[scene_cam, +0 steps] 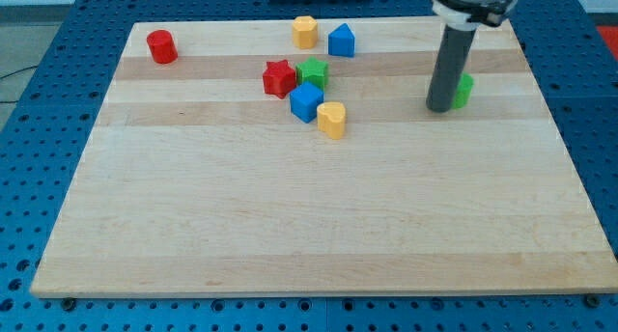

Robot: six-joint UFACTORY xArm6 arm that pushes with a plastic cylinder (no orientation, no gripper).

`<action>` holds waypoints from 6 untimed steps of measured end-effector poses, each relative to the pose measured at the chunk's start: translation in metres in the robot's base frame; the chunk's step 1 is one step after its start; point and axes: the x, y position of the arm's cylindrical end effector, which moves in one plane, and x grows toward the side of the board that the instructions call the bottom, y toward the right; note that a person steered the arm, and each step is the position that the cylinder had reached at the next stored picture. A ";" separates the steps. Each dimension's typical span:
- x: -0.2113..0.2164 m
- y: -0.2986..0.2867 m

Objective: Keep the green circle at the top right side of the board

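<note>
The green circle (464, 90) stands at the view's upper right of the wooden board (319, 226), mostly hidden behind my rod. My tip (440, 108) rests on the board just left of the green circle, touching or nearly touching it. Only the circle's right part shows past the rod.
A red cylinder (161, 46) stands at the upper left. A yellow hexagon block (305, 31) and a blue house-shaped block (341, 41) sit at the top middle. A red star (279, 78), a green star (313, 73), a blue cube (306, 101) and a yellow heart (332, 120) cluster below them.
</note>
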 end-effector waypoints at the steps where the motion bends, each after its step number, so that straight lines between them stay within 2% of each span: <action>1: -0.013 0.039; 2: 0.015 0.050; 4: -0.070 0.053; 6: -0.104 0.050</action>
